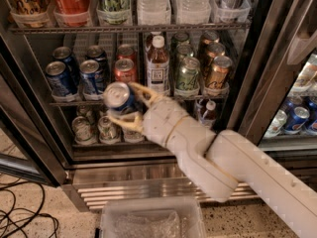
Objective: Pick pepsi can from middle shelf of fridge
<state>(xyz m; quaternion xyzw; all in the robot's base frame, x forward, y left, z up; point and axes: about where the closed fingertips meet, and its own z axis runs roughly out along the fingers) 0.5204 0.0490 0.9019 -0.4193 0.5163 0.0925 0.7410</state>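
I face the open fridge [129, 180], its wire racks full of cans and bottles. My arm [257, 177] rises from the lower right, crossing the steel base grille and slanting up and left, with the wrist bent toward the racks. The middle shelf [74, 103] carries blue cans at its left end. My gripper [121, 102] sits at that shelf's front rail. My fingers [141, 94] are clamped on the pepsi can [119, 97], one above and one below. The can is tilted in front of the rail, its silver top facing outward.
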